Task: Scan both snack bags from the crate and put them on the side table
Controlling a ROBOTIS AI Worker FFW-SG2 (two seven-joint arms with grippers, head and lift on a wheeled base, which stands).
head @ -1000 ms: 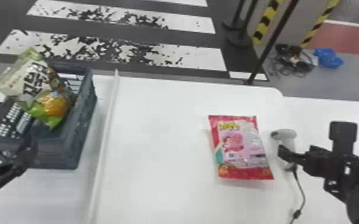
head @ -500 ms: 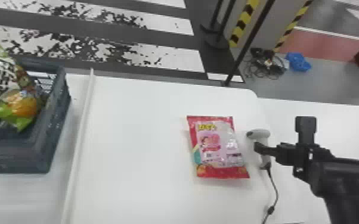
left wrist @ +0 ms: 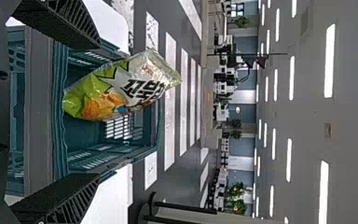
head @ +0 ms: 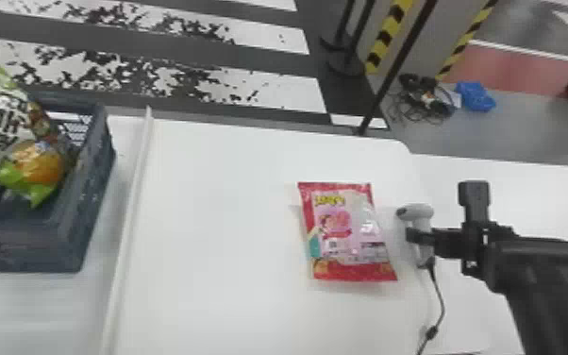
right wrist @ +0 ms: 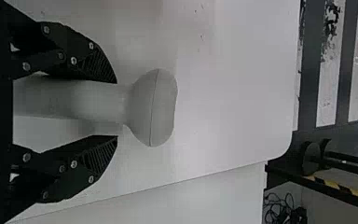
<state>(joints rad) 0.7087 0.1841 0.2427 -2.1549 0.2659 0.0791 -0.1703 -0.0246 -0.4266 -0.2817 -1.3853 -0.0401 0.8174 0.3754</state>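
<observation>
Inside crate, green snack bag stands tilted before left gripper, fingers wide apart. Probably light, slick, crushable: pinch gently across middle. Red snack bag flat on table. Right gripper: fingers apart, astride scanner.

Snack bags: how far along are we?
Looks done: the pink-and-red bag is out of the crate, flat on the white table; can't tell whether it's scanned.
In hand: neither bag. The left hand is open at the crate; the right hand is around the scanner.
Left: the green-and-white bag is in the crate, so likely pick, scan, place.
</observation>
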